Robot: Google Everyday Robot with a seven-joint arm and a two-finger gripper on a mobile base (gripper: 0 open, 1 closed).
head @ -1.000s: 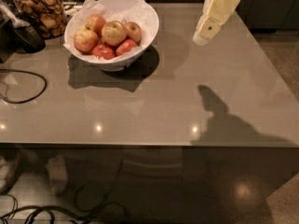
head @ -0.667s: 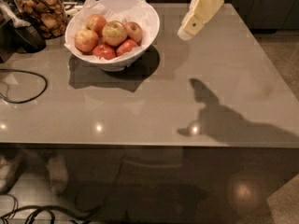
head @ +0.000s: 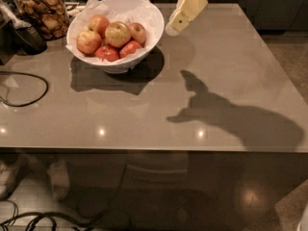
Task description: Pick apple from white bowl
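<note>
The white bowl (head: 144, 25), lined with crumpled white paper, stands at the back left of the table. It holds several apples. The palest, yellow-green apple (head: 118, 33) lies on top in the middle, with redder apples around it. My gripper (head: 174, 29) hangs in the air just right of the bowl's rim, above the table, pointing down and left. It holds nothing that I can see.
A glass jar of brown snacks (head: 42, 11) stands left of the bowl, with a dark object (head: 26, 36) beside it. A black cable (head: 29, 88) loops at the table's left edge. The grey table (head: 154, 114) ends near the front; floor lies to the right.
My gripper has moved left across the back of the table, from well right of the bowl to just beside its right rim. Its shadow has shifted left too.
</note>
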